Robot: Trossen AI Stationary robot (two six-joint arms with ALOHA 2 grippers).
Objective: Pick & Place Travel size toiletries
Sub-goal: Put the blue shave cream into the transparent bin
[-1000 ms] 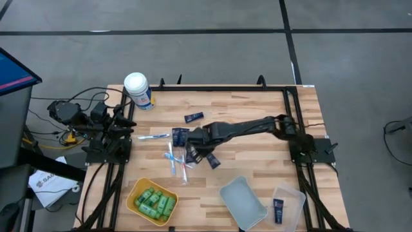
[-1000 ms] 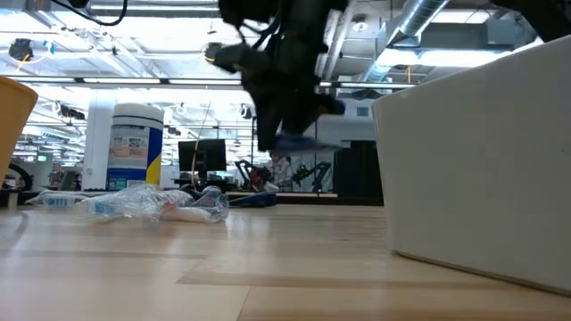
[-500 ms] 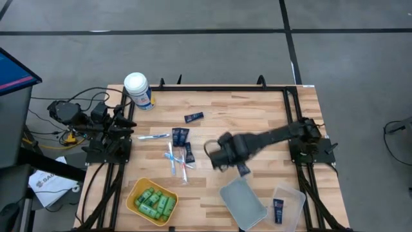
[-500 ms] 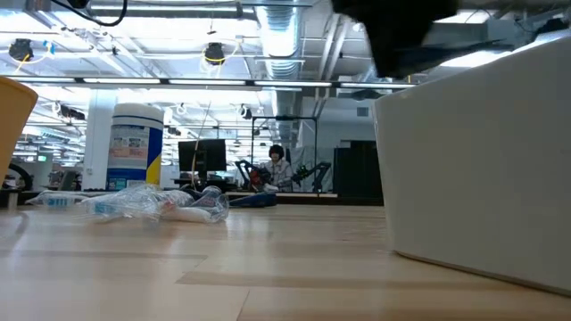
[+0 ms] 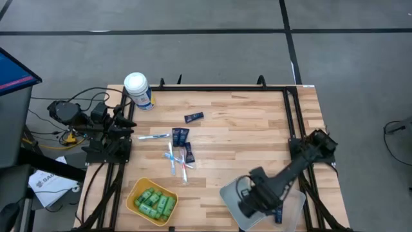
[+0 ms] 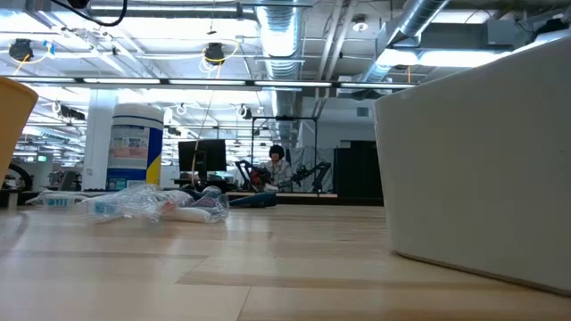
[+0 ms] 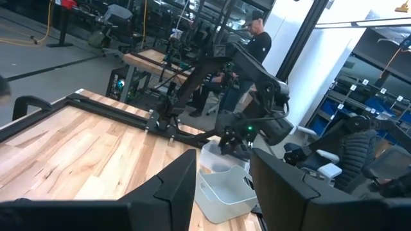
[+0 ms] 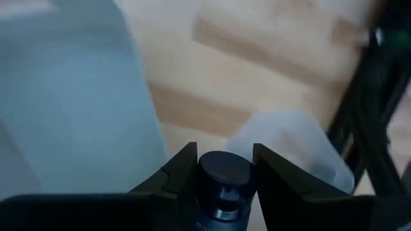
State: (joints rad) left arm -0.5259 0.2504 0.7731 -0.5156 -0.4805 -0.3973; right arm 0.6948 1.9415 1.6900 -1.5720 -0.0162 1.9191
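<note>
My right gripper (image 5: 248, 200) hovers over the pale tray (image 5: 233, 193) near the table's near right corner, shut on a dark navy tube (image 8: 223, 176). A clear bin (image 5: 295, 193) beside the tray holds another navy tube (image 5: 278, 210). More navy tubes (image 5: 181, 135) and thin toothbrush sticks (image 5: 174, 158) lie flat mid-table. Green bottles (image 5: 154, 202) fill a yellow bin (image 5: 134, 191). My left gripper (image 7: 221, 186) is open, parked at the table's left edge. My right gripper pinches the navy tube between its two fingers, with the tube's round dark cap end (image 8: 223, 168) showing between the fingertips (image 8: 182, 168). The tube is lifted clear, above the pale tray. In the high view the gripper itself hides the tube.
A white-lidded canister (image 5: 137, 89) stands at the far left corner. In the low view the tray's white wall (image 6: 473, 160) fills the right side, and the sticks (image 6: 161, 203) lie beyond. Black frame rails (image 5: 291, 119) run along the table's edges. A person (image 7: 257, 45) stands beyond the table.
My right gripper has swung from the table's middle, beside the scattered tubes, toward the near right corner, carrying the navy tube clear of the table until it hangs over the pale tray. It has left the low view. The other toiletries have stayed in place.
</note>
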